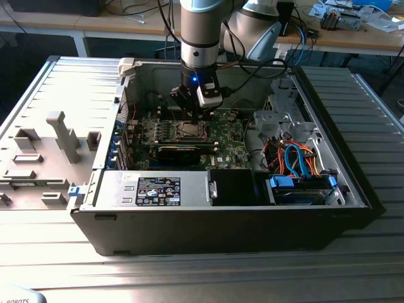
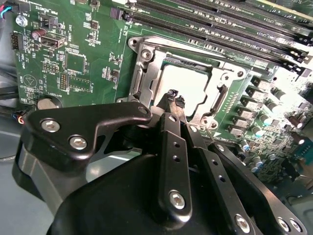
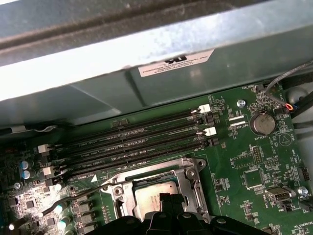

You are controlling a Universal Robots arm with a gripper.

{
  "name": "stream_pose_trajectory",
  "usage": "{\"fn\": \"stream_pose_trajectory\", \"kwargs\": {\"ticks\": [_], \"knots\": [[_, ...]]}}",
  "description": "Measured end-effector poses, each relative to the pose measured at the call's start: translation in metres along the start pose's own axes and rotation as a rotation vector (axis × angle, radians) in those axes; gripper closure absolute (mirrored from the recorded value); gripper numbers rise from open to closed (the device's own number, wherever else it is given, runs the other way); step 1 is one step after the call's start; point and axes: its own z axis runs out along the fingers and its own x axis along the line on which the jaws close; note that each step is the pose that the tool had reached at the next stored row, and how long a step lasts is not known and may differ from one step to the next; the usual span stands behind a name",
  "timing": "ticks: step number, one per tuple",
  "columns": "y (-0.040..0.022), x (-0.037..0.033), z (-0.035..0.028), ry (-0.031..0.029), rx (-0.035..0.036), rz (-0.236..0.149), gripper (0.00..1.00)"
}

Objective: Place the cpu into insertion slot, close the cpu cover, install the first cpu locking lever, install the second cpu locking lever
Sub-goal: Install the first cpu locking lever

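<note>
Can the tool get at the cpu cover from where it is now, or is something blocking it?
Probably yes. The tool hangs just over the cpu cover, which lies down around the cpu, and nothing stands between them.

One cpu (image 3: 155, 197), four memory slots (image 3: 142, 142) (perhaps more hidden).

Dim case interior; harsh glare bleaches the circuit board's (image 2: 288, 93) edge.

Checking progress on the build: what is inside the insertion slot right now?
The cpu lies in the insertion slot, its pale metal top showing through the closed cpu cover. The hand hangs just above it. The contacts beneath the chip are covered.
</note>
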Motion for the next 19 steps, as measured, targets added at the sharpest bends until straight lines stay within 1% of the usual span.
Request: {"fn": "stream_pose_trajectory", "kwargs": {"ticks": [19], "knots": [[0.0000,0.0000,0.0000,0.0008,-0.0002,-0.040,0.89]]}}
